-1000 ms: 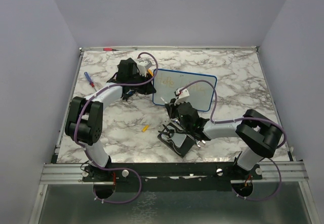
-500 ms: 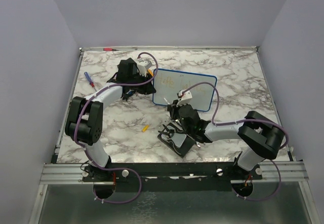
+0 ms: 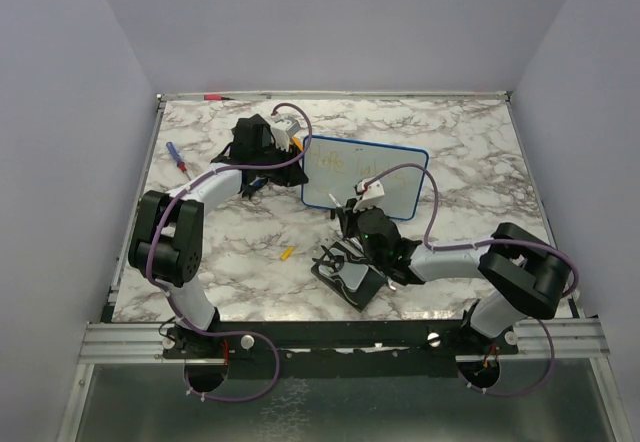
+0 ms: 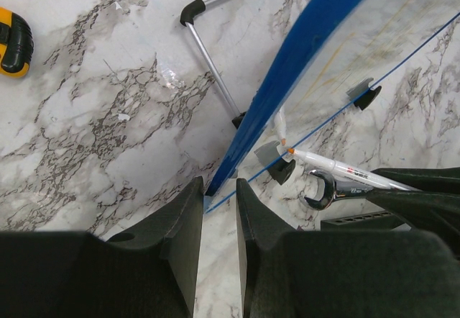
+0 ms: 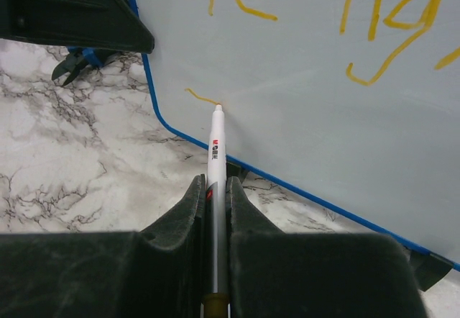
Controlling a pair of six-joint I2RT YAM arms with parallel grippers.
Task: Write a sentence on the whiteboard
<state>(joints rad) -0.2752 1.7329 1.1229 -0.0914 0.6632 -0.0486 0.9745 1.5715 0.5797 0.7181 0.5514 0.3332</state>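
Right wrist view: pinching a white pen (image 5: 216,145) tight in the right gripper (image 5: 213,185), both fingers pressing against the barrel. Touching the pen's tip to the whiteboard (image 5: 302,138) just inside its lower left corner, at the end of a short orange stroke (image 5: 200,96). Showing the sentence (image 5: 388,23) in thin orange-yellow letters across the whiteboard's upper part, well above the tip and partly cut off by the frame. Leaving blue-handled pliers (image 5: 72,66) lying on the marble table (image 5: 65,160) just off the whiteboard's left rim.

Left wrist view: closing the left gripper (image 4: 219,188) almost fully, with only a narrow gap and the corner of the whiteboard's blue rim sitting in it, apparently clamped. Showing the whiteboard slanting up and away from those fingers, and a metal stand leg (image 4: 215,66) lying on the table beside its rim.

Top external view: showing the whiteboard standing toward the far middle of the table, the left gripper meeting its left edge and the right gripper hanging at its near left corner. Leaving a black pad (image 3: 350,277) near the whiteboard's front edge, a small orange piece (image 3: 287,254) off to the near left, and a screwdriver (image 3: 177,158) well apart to the left.
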